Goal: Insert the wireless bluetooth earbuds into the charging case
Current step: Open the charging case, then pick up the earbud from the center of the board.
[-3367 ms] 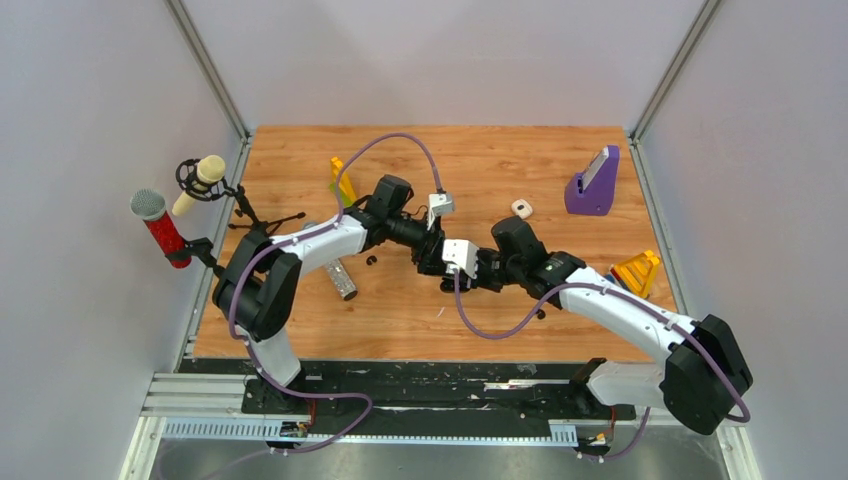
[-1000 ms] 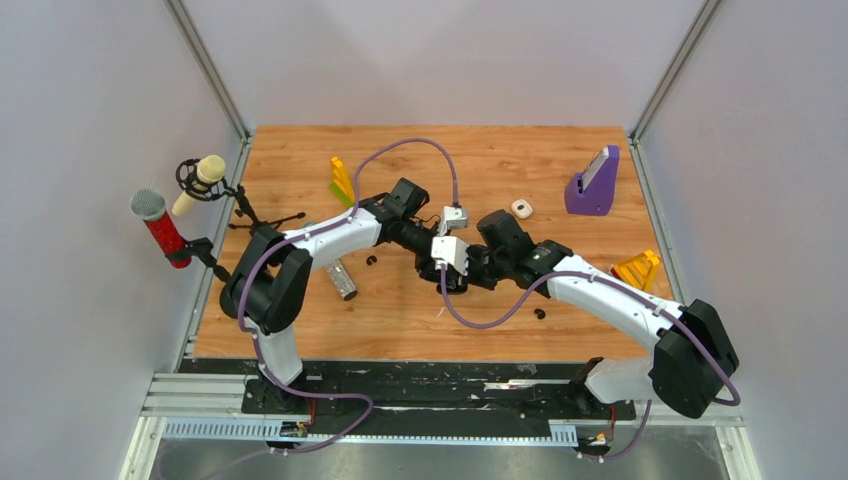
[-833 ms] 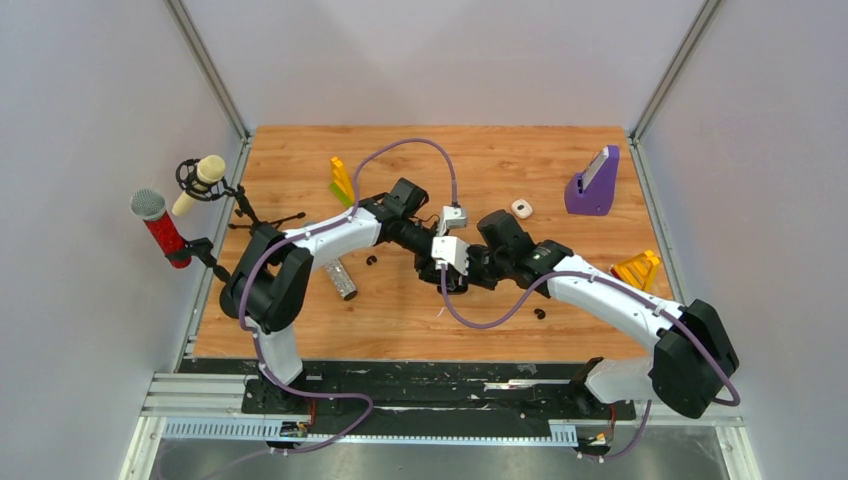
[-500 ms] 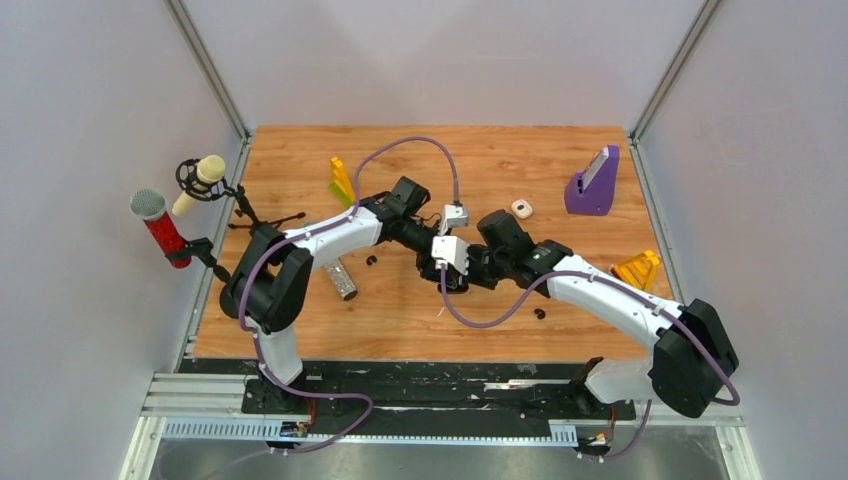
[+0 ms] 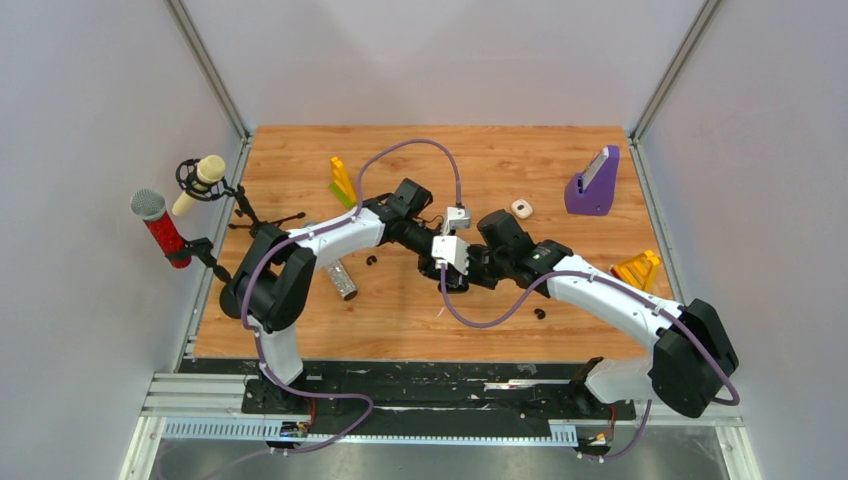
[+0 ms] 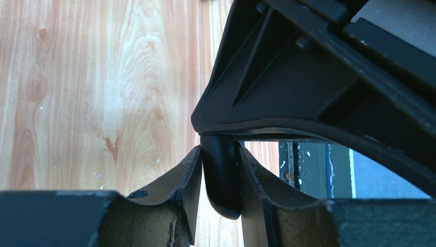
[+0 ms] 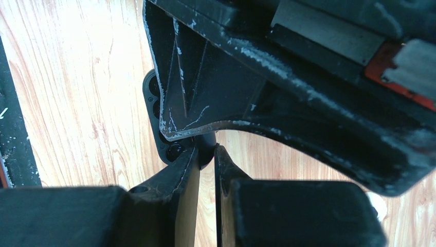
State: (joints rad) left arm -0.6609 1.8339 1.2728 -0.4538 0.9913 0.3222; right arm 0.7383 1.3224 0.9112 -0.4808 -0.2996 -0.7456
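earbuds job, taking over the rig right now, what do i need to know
Left gripper: closing on a black rounded piece, probably the black case.
Right gripper: pinching a thin black edge; what it belongs to is hidden.
Loose on the table: one black earbud left of the grippers, second black earbud near the right arm. White case at the far side.
Done: no bud seen seated. Left: seat them all.

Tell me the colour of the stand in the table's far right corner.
The stand is purple; the top external view shows it best.
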